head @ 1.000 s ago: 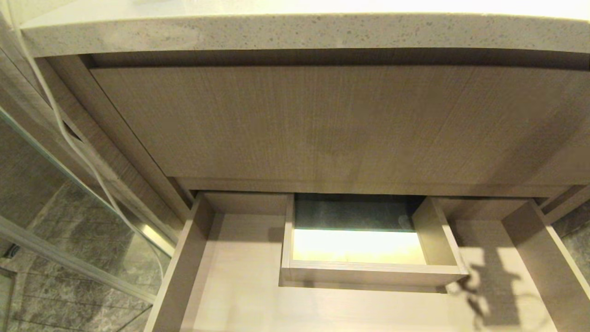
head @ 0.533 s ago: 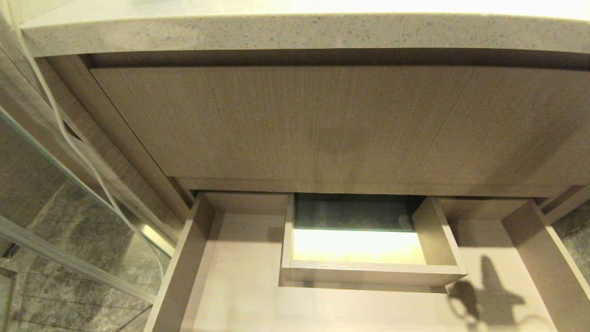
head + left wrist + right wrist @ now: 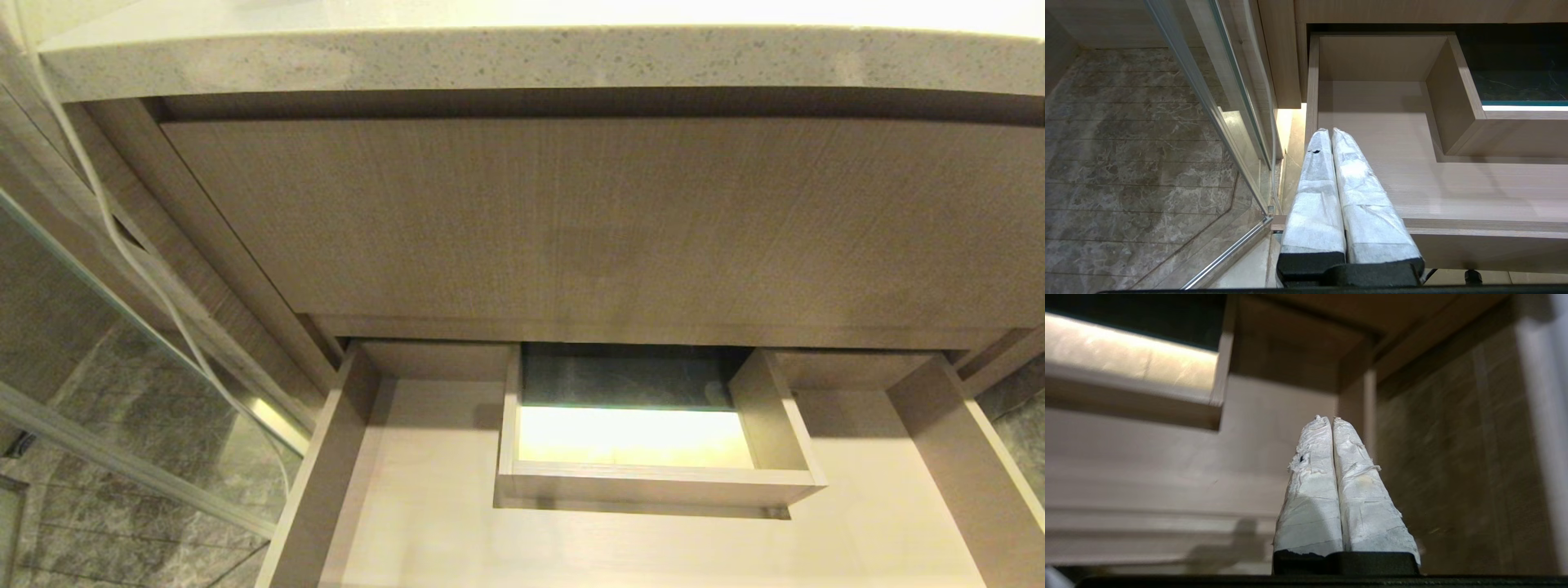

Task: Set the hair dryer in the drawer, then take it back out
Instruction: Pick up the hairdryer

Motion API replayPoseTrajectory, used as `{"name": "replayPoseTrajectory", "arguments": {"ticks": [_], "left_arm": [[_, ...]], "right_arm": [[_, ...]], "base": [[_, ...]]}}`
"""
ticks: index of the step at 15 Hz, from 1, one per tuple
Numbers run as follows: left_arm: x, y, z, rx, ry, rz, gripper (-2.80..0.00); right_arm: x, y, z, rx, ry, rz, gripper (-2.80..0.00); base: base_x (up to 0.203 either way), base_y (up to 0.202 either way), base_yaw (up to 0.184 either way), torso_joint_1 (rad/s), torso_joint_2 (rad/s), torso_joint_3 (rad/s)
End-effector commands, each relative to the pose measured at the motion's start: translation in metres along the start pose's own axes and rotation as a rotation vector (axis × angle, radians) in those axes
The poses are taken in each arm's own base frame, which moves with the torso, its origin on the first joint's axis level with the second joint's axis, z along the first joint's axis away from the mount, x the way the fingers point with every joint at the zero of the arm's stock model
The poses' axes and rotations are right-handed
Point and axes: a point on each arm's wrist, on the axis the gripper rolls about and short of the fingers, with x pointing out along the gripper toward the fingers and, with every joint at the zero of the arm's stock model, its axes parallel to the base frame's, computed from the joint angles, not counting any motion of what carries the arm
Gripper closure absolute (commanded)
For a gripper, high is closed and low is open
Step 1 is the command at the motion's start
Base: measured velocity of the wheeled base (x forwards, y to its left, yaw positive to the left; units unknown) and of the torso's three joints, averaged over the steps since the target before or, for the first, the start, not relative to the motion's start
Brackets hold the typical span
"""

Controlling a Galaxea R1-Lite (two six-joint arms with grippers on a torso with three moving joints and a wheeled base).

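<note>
Both end effectors (image 3: pixel 1331 131) (image 3: pixel 1329 419), tape-wrapped fingers pressed together, face the wood-grain drawer (image 3: pixel 424 506).

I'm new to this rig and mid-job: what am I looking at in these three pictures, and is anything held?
It is a two-armed robot on wheels. The wide picture comes from its head, looking down at an open drawer under a stone counter; neither arm shows there. The other two pictures come from cameras on the wrists, behind the fingers. The left pincer hangs over the drawer's front left corner, beside a glass panel. The right pincer points at the drawer's right side. Both pincers, wrapped in white, are shut and hold nothing. The drawer has a boxed cutout in the middle; what shows of its pale floor is bare. No hair dryer is visible anywhere.
</note>
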Motion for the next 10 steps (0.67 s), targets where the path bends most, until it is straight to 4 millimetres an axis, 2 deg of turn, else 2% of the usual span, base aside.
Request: {"name": "replayPoseTrajectory", "arguments": {"ticks": [1, 3, 5, 6, 8, 10], "left_arm": [[0.0, 0.0, 0.0, 0.0, 0.0, 0.0, 0.0], [0.0, 0.0, 0.0, 0.0, 0.0, 0.0, 0.0], [0.0, 0.0, 0.0, 0.0, -0.001, 0.0, 0.0], [0.0, 0.0, 0.0, 0.0, -0.001, 0.0, 0.0], [0.0, 0.0, 0.0, 0.0, -0.001, 0.0, 0.0], [0.0, 0.0, 0.0, 0.0, 0.0, 0.0, 0.0]], "right_arm": [[-0.004, 0.028, -0.066, 0.095, -0.006, 0.049, 0.0], [0.008, 0.041, -0.092, 0.192, -0.027, 0.056, 0.0], [0.012, 0.05, -0.108, 0.288, -0.014, 0.148, 0.0], [0.01, 0.051, -0.11, 0.306, 0.017, 0.193, 0.0], [0.006, 0.05, -0.111, 0.297, -0.064, 0.26, 0.0], [-0.001, 0.049, -0.114, 0.309, -0.163, 0.257, 0.0]], "base": [[0.0, 0.0, 0.0, 0.0, 0.0, 0.0], [0.0, 0.0, 0.0, 0.0, 0.0, 0.0], [0.0, 0.0, 0.0, 0.0, 0.0, 0.0], [0.0, 0.0, 0.0, 0.0, 0.0, 0.0], [0.0, 0.0, 0.0, 0.0, 0.0, 0.0], [0.0, 0.0, 0.0, 0.0, 0.0, 0.0]]}}
